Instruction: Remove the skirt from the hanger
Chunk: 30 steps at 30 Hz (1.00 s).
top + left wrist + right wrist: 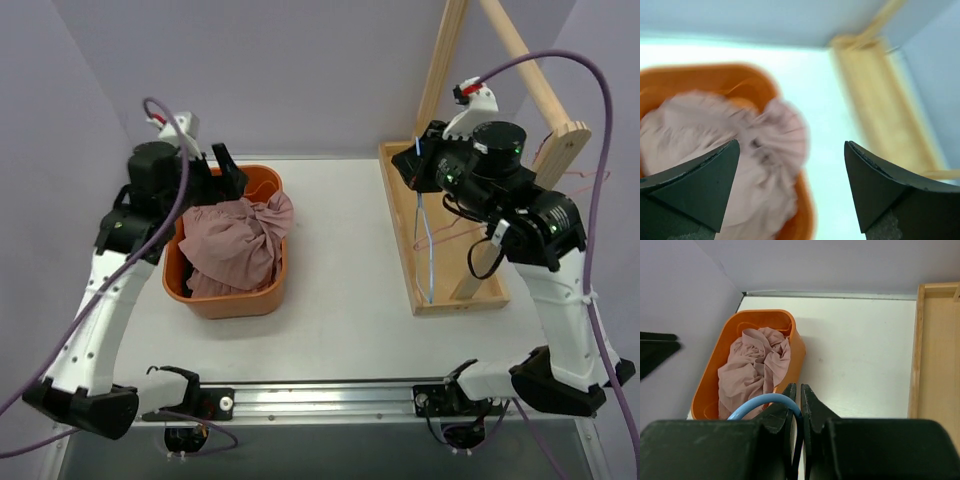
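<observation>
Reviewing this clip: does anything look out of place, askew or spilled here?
Nothing looks damaged or spilled. The skirt lies crumpled in the orange bin, with one fold lapping over the rim on the rack side. The bare blue hanger is pinched by its hook in the right gripper, dangling over the wooden rack base.

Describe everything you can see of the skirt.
The skirt is a dusty pink, thin, soft-looking fabric, crumpled into a loose, wrinkled heap. It lies in the orange bin at the left side of the table, filling most of it, with a fold bulging over the bin's right rim. Only the bin appears to touch it; the left gripper hangs open above it.
</observation>
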### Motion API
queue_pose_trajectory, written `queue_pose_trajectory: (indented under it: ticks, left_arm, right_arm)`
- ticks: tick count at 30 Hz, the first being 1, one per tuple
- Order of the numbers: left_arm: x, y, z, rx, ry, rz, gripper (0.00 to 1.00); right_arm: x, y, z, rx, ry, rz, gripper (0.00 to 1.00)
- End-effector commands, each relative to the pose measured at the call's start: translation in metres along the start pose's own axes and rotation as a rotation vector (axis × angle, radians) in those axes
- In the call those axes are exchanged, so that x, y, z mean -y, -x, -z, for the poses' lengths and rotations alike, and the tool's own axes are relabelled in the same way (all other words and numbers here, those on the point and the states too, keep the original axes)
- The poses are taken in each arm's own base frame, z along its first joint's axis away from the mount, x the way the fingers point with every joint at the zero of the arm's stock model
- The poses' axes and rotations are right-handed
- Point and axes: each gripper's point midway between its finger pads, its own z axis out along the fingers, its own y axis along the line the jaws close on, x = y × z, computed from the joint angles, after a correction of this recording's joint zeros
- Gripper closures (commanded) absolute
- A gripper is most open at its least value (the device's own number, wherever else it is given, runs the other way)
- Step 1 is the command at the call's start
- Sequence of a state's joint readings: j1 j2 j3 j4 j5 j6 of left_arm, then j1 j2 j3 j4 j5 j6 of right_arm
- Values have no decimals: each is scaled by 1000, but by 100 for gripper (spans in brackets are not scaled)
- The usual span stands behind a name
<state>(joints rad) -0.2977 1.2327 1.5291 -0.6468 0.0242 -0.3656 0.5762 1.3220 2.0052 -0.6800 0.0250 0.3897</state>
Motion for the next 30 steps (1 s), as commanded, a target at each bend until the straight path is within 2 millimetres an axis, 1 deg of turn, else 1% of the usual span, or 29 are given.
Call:
queue_pose_trajectory:
  ticks: [1,2,3,4,5,6,7,8,9,10,11,12,13,14,16,17,18,20,21,22,24,25,30]
  left_arm:
    - [83,53,55,128,-370,85,6]
    - [106,72,71,180,-473,87,3]
    - [122,77,81,181,-547,100,0]
    - [145,73,90,140,-639,122,0]
    - [161,83,106,150,-688,111,3]
    - [172,83,114,144,-713,84,7]
    - [182,78,111,114,-720,70,7]
    - [204,74,131,93,-765,49,8]
    - [214,69,136,80,-783,26,9]
    - [224,60,133,45,-789,13,10]
    - [236,49,143,14,-801,1,11]
    - [241,42,141,-2,-796,-15,11]
    - [244,36,143,-15,-795,-19,11]
    - [248,27,144,-31,-788,-23,11]
    - [249,22,151,-34,-789,-40,11]
    - [246,11,150,-71,-767,-58,11]
    - [250,8,153,-71,-762,-84,12]
    - [247,-6,157,-114,-735,-124,12]
    - [249,-8,165,-107,-750,-138,12]
    - [247,-12,165,-115,-741,-139,12]
    - [241,-11,171,-106,-741,-129,12]
    - [239,-13,171,-112,-735,-133,13]
    - [226,-34,171,-186,-698,-176,16]
  right_arm:
    - [-1,-6,-18,-15,8,16,100]
    - [-4,-13,-23,-31,12,18,100]
    - [-5,-17,-26,-34,4,19,100]
    - [-4,-18,-27,-28,-12,17,100]
    - [2,-20,-31,-18,-72,24,100]
    - [5,-23,-33,-15,-111,33,100]
    - [10,-28,-34,-18,-156,46,100]
    - [21,-26,-36,12,-244,58,100]
    - [20,-34,-37,4,-266,72,100]
    - [24,-36,-39,5,-296,76,100]
    - [30,-40,-43,9,-340,82,100]
    - [35,-46,-46,1,-368,91,100]
    - [38,-49,-48,1,-385,97,100]
    - [45,-50,-49,10,-418,103,100]
    - [52,-57,-52,2,-457,126,100]
    - [55,-62,-57,-11,-476,139,100]
    - [59,-62,-58,-12,-496,151,100]
    - [62,-66,-63,-19,-517,166,100]
    - [63,-67,-64,-23,-523,175,100]
    - [63,-68,-67,-27,-524,181,100]
    - [65,-70,-69,-30,-533,189,100]
    - [64,-70,-70,-31,-532,192,100]
    - [65,-64,-70,-22,-533,188,100]
